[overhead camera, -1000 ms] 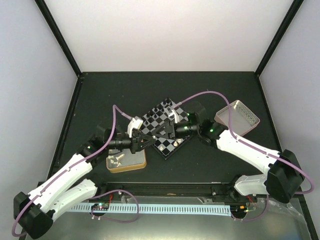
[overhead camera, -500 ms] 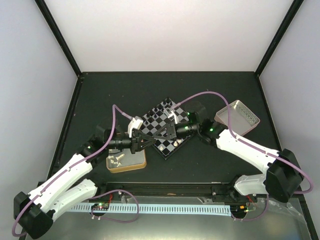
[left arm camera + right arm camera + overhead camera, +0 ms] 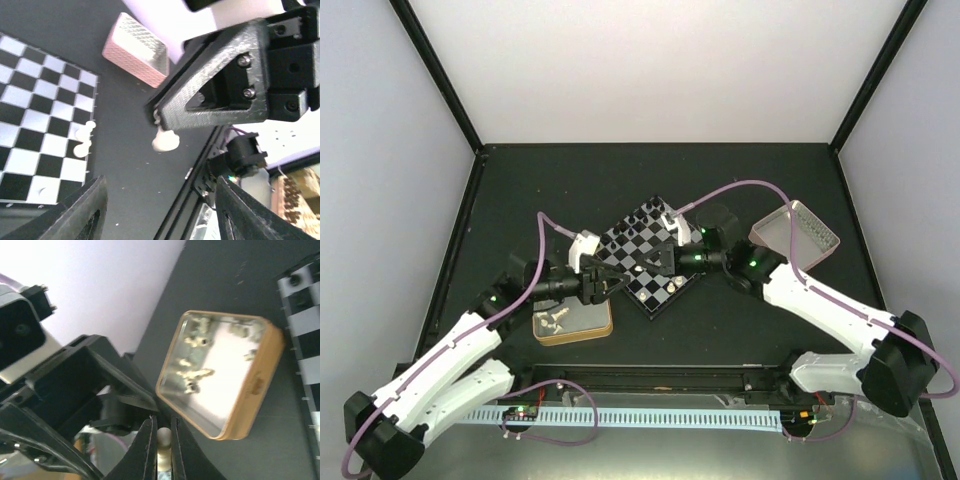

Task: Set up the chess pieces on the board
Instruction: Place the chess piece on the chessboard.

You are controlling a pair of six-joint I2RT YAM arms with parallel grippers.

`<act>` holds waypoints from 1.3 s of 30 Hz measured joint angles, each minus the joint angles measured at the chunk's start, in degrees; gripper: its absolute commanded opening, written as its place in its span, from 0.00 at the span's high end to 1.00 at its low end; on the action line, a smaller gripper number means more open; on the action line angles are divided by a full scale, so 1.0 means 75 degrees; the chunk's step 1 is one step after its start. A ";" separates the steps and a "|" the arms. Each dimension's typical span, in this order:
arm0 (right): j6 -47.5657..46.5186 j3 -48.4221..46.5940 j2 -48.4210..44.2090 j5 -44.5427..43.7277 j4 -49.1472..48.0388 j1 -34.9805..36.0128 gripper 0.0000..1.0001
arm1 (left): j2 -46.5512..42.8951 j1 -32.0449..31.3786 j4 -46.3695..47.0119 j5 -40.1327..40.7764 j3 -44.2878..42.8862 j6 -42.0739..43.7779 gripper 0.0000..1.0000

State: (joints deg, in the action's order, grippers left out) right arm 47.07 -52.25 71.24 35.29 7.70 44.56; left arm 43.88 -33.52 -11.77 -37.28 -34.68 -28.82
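My right gripper (image 3: 161, 421) is shut on a cream-white chess piece (image 3: 163, 438), a pawn-like figure with a round head. The left wrist view shows that same piece (image 3: 165, 141) hanging from the right gripper (image 3: 158, 118) over the dark table beside the board (image 3: 40, 120). My left gripper (image 3: 160, 210) is open just below it, with nothing between its fingers (image 3: 82, 210). From above, both grippers meet over the board's (image 3: 638, 228) near-left edge: left gripper (image 3: 623, 277), right gripper (image 3: 643, 264). Three white pieces (image 3: 84, 139) stand at the board's edge. Black pieces (image 3: 295, 279) line its far side.
A gold-rimmed tin (image 3: 603, 327) with several cream pieces (image 3: 195, 374) lies left of the board, under the left arm. A pinkish silver tray (image 3: 812, 232) stands at the back right. The metal rail (image 3: 650, 385) runs along the table's near edge.
The left gripper has opened and drawn back slightly to the left. The right gripper has shut on the cream-white piece between them and now holds it alone.
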 measured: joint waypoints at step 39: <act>-0.2302 0.0662 0.1183 -0.6985 0.1384 0.2302 0.99 | -0.0918 0.0020 -0.3742 0.5074 -0.0720 -0.1303 0.29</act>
State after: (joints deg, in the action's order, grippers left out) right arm 29.80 -47.29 80.12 -17.10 18.09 61.82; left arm 36.99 -33.36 -39.83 0.78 -40.07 -38.59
